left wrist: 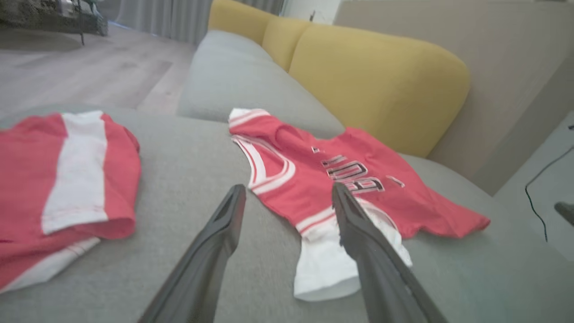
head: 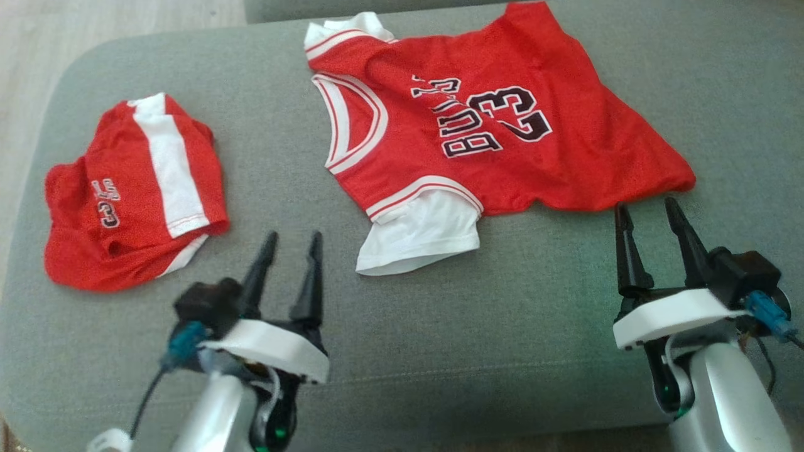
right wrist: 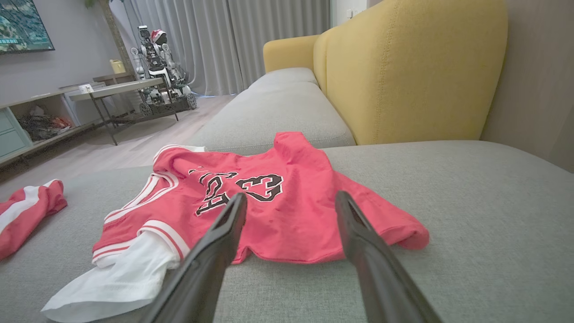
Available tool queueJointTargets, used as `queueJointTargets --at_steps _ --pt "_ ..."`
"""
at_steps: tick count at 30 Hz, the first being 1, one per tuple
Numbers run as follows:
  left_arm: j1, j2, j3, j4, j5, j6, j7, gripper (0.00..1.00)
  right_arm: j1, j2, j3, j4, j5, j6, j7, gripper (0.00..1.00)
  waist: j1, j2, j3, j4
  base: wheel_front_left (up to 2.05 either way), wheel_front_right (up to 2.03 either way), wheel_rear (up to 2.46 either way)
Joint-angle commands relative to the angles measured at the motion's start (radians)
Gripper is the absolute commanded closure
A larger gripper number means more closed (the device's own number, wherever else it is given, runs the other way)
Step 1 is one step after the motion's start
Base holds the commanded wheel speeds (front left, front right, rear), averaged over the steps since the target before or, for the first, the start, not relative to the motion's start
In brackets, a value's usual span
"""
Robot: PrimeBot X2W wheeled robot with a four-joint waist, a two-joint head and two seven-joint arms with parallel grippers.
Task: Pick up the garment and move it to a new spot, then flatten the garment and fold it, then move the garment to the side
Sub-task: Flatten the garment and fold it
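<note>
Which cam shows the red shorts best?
Head view: the red shorts lie whole in frame, print visible. Left wrist view crops them at its left edge; right wrist view catches a small part at far left.

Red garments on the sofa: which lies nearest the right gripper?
The red number-23 jersey, its hem by the right gripper; the red white-striped shorts lie far left.
</note>
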Motion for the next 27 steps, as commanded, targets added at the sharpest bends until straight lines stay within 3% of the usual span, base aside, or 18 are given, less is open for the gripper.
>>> queueJointTargets --at_steps 1,8,17,27 --pt "-0.056 0.005 0.006 -0.001 -0.011 0.001 -0.008 0.00 -0.041 0.002 0.024 -0.038 -0.003 0.000 -0.007 0.00 0.0001 -0.0001 0.012 -0.013 0.00 0.00 0.00" --pt "-0.139 0.005 -0.105 0.160 -0.050 0.023 -0.008 0.00 -0.054 0.002 0.025 -0.040 0.000 0.000 -0.006 0.00 0.0001 -0.0001 0.046 -0.057 0.00 0.00 0.00" --pt "-0.239 0.005 -0.165 0.353 -0.081 0.072 -0.008 0.00 -0.075 0.002 0.025 -0.043 0.005 0.000 -0.007 0.00 0.0001 -0.0001 0.084 -0.109 0.00 0.00 0.00" --pt "-0.309 0.005 -0.212 0.496 -0.112 0.087 -0.008 0.00 -0.084 0.002 0.018 -0.036 0.005 0.000 -0.008 0.00 0.0001 -0.0001 0.102 -0.133 0.00 0.00 0.00"
